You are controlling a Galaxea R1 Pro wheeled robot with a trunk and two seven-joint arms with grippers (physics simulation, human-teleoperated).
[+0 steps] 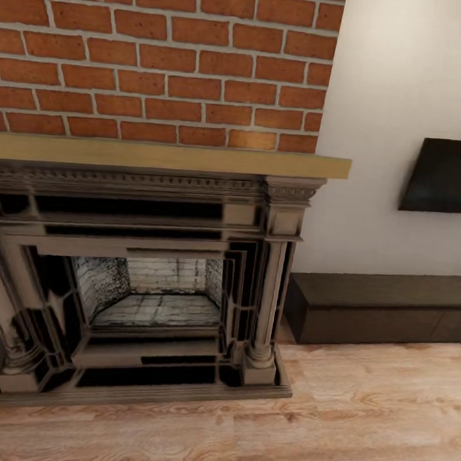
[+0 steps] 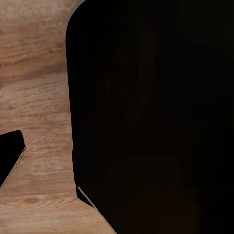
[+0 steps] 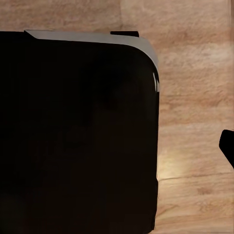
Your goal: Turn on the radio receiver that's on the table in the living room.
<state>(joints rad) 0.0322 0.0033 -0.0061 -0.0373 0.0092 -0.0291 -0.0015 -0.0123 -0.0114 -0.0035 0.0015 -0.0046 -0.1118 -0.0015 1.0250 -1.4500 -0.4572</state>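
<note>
A light wood plank floor point(image 1: 355, 418) lies nearest in the head view, running across the foreground. On it stands an ornate dark fireplace surround point(image 1: 138, 279) with carved columns and a pale brick firebox point(image 1: 154, 290); its base sits on the floor's planks toward the left. A flat tan mantel shelf point(image 1: 167, 156) caps the surround, and a red brick chimney wall point(image 1: 160, 54) rises above it. Beside the fireplace, against the white wall point(image 1: 407, 71), a long low dark cabinet point(image 1: 383, 306) rests on the floor, with a dark flat screen point(image 1: 444, 177) mounted above it.

In each wrist view a large black rounded body point(image 2: 156, 117) point(image 3: 78, 136), apparently part of the robot, hangs over the plank floor. Whether either tool is wide or narrow cannot be told. The radio receiver and its desk are not among the things seen here.
</note>
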